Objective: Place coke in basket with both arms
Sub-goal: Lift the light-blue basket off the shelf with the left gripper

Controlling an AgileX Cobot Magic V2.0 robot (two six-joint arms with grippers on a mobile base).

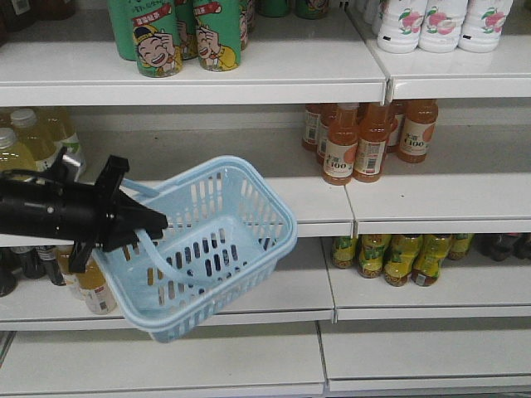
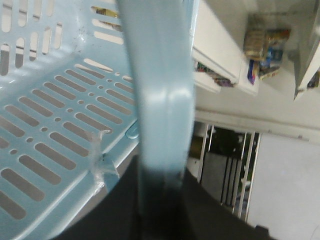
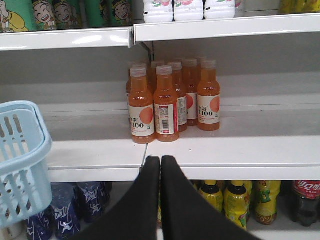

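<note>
The light blue basket (image 1: 241, 215) hangs tilted in front of the shelves, and it holds nothing. My left gripper (image 1: 158, 224) comes in from the left and is shut on the basket's thin handle (image 2: 160, 100). In the left wrist view the black jaws of that gripper (image 2: 162, 175) clamp the handle strip, with the slotted basket floor (image 2: 45, 130) beside it. My right gripper (image 3: 160, 159) is shut and empty, pointing at the middle shelf edge; the basket (image 3: 20, 160) is to its left. The coke is on the lower shelf.
Orange juice bottles (image 3: 165, 100) stand on the middle shelf (image 1: 431, 199). Green cartoon cans (image 1: 178, 37) and white bottles (image 1: 440, 25) fill the top shelf. Lower down are yellow-labelled bottles (image 1: 398, 257), dark blue bottles (image 3: 75, 205) and a dark cola bottle with a red label (image 3: 306, 200).
</note>
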